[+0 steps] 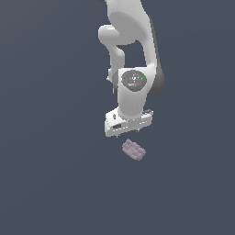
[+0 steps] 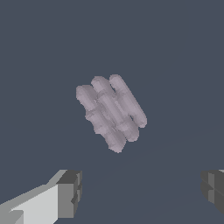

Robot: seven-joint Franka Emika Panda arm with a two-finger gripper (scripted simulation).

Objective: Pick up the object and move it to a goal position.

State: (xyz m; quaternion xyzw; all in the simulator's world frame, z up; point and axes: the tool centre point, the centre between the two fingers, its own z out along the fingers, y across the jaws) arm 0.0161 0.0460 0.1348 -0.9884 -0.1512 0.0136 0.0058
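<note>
You have the white arm [image 1: 131, 55] reaching down from the top of the exterior view, its wrist housing pointed at the dark slate-blue worktop [image 1: 46, 183]. The claw [image 1: 130, 133] sits at the arm's lower end, a broad white bar with its short fingers only just poking out beneath it (they are too small in the exterior view to judge the gap).

The object [image 1: 133, 150] is your landmark: a small pale mauve-grey block with a bumpy, ridged surface, lying on the worktop. In the exterior view the claw is just above it and slightly toward the exterior view's left, near the object but not touching it. The block lies at a slant, its long axis running diagonally across the surface.

In the wrist view you see the object [image 2: 111, 111] plainly, made of three rounded ridges side by side, with nothing resting on it or pressing against it. The two dark grey fingertips [image 2: 70, 192] show at opposite sides of the picture, set wide apart, so the claw [image 2: 140, 188] is open and holds nothing. The object lies clear of both fingertips and is much narrower than the gap between them. Only bare worktop surrounds the block.
</note>
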